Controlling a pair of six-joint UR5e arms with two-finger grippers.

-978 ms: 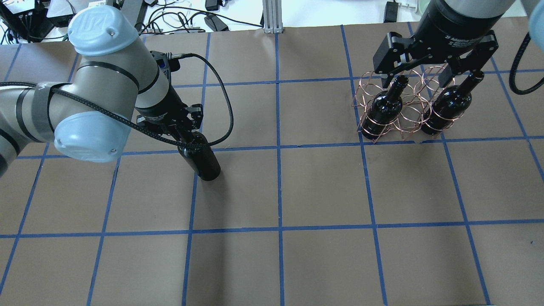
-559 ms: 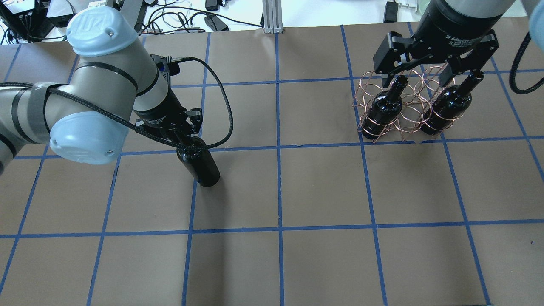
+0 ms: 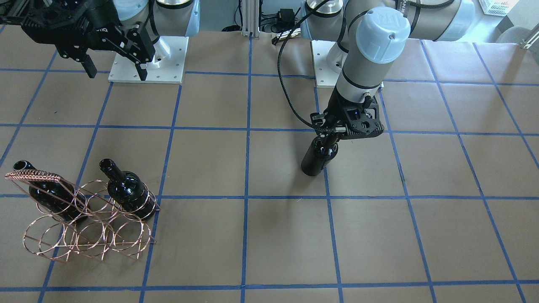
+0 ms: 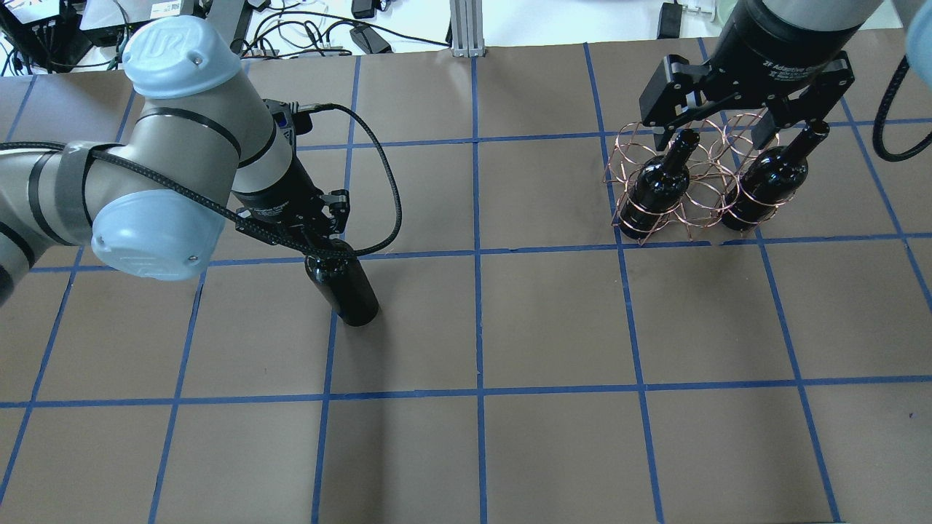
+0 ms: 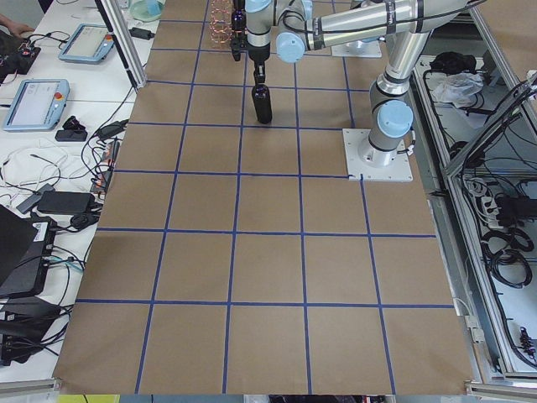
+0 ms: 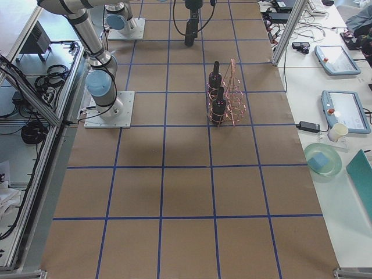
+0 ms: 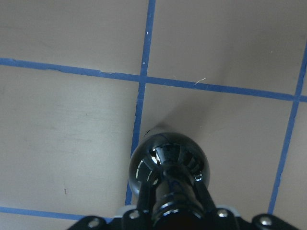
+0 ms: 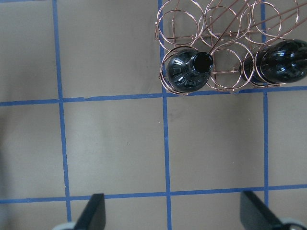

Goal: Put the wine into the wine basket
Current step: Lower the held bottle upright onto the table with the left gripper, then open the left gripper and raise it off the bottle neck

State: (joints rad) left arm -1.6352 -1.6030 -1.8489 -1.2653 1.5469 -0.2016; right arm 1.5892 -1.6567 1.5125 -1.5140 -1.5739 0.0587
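Observation:
My left gripper [image 4: 322,244] is shut on the neck of a glossy black wine bottle [image 4: 344,289], left of the table's middle. The bottle hangs slightly tilted; I cannot tell whether its base touches the table. It also shows in the front view [image 3: 318,158] and the left wrist view [image 7: 168,165]. The copper wire wine basket [image 4: 692,215] stands at the far right and holds two more bottles [image 4: 659,182] [image 4: 772,175] in its outer rings, with the ring between them empty. My right gripper [image 4: 721,127] is open and empty, high above the basket.
The table is brown paper with a blue tape grid [image 4: 477,255]. Cables and gear [image 4: 328,29] lie beyond the far edge. The basket's wrapped handle [image 3: 31,174] sticks up over its rings. The arm base plates [image 3: 147,59] sit at the robot's side.
The left arm shifted a little with the bottle in its grip. The right arm and the basket have not moved.

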